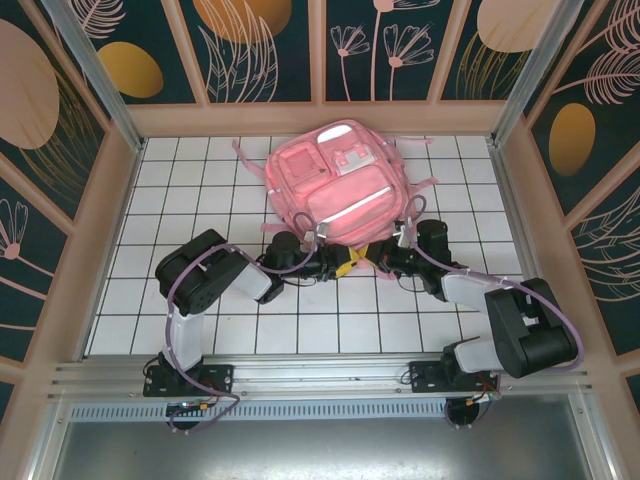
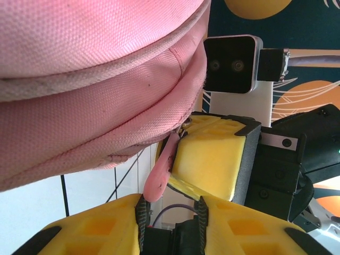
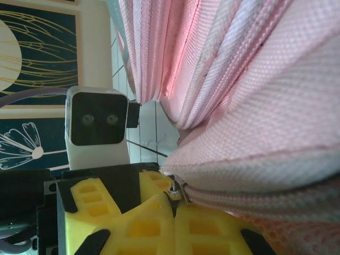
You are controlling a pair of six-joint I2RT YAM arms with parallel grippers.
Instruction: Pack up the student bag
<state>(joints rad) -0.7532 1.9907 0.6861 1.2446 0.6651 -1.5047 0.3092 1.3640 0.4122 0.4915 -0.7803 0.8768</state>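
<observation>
right gripper (image 3: pixel 172 197) is clenching shut at the edge of the large pink fabric backpack (image 1: pixel 335 190); left gripper (image 2: pixel 170 215) is flanking its pink pull tab (image 2: pixel 159 178), and i cannot tell whether it is grasping it.

The pink student bag (image 1: pixel 335 190) lies flat, front pockets up, far-centre on the tiled table (image 1: pixel 130 290).

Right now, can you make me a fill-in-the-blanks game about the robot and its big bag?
1. The student bag is coloured ____.
2. It lies on a tiled table coloured ____.
3. The robot's fingers are coloured ____.
Missing words: pink, white, yellow.
</observation>
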